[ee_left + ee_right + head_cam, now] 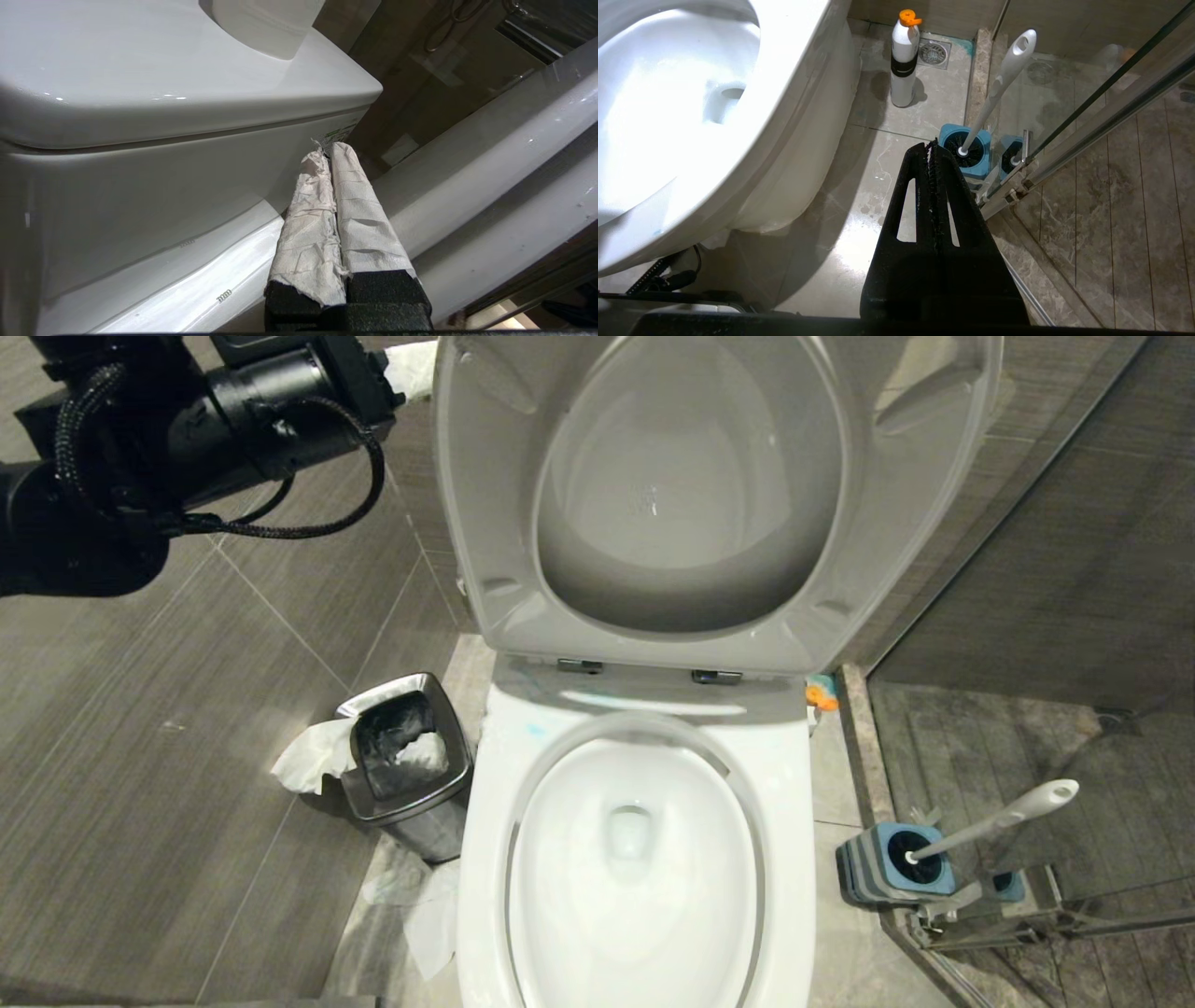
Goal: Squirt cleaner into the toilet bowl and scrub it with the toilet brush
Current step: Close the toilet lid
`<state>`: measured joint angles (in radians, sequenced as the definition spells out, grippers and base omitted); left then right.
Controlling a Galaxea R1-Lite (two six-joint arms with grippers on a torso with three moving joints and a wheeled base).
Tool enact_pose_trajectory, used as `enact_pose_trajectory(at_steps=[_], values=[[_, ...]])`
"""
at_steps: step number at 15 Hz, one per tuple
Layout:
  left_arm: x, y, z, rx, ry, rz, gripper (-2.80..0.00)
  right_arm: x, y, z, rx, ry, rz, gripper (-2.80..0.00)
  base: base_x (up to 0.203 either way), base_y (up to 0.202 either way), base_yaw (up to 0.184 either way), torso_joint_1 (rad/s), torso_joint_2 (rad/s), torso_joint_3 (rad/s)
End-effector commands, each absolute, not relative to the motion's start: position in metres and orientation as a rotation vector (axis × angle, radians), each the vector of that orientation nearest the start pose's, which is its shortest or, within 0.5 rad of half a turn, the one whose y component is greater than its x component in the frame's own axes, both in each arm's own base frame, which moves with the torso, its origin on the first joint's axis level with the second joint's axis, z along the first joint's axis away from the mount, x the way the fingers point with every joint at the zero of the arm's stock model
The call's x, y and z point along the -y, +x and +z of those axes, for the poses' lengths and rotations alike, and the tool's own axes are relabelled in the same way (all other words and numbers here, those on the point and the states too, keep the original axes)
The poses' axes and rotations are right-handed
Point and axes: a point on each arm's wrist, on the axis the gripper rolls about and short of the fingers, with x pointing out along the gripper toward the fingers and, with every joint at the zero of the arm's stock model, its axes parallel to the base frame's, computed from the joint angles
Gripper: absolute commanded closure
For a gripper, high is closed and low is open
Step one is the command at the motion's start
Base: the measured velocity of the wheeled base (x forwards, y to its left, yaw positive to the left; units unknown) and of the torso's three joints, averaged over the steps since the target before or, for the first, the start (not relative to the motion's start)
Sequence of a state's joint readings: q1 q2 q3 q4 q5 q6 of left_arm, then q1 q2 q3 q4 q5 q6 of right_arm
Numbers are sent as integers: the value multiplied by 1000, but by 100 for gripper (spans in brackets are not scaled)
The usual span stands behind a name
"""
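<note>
**Left arm up by the raised lid, brush parked in its holder**

The toilet bowl (635, 859) fills the middle of the floor, its seat and lid (719, 495) tipped up against the wall, chrome hinges showing just under them. A pale blue smear of the cleaner (535, 730) marks the back left corner of the rim; the basin itself looks white and glossy.

The left arm reaches in high beside the lid's left edge. Its left gripper (332, 151) has both fingers wrapped in white paper and pressed together, holding nothing (the tips hang close to the front of the tank, though I can't tell if they touch).

The right gripper (931, 147) sits low beside the bowl's right flank, fingers closed flat against each other, empty.

On the floor left of the bowl stands a square steel waste bin (408, 756) with crumpled tissue spilling over its edge.

By the glass shower door, at the bowl's right, the toilet brush (994, 88) stands tilted in its blue holder (969, 151), head down inside. Nearer the wall a white bottle (903, 60) with an orange cap stands upright.
</note>
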<state>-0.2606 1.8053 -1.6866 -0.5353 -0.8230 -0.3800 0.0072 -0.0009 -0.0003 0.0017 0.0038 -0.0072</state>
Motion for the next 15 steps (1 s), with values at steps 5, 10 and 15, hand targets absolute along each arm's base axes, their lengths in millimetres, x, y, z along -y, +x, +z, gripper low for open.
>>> enact_pose_trajectory(at_steps=[5,10,15], values=[[92,308,381,174,-200,-1175,0,0,-23,75,-1,-8,12,0,0,0,0,0,0,0],[92,308,378,181,-170,-1185,0,0,-23,75,-1,-8,12,0,0,0,0,0,0,0],[85,288,363,99,-174,-1253,0,0,-23,75,-1,-8,12,0,0,0,0,0,0,0]])
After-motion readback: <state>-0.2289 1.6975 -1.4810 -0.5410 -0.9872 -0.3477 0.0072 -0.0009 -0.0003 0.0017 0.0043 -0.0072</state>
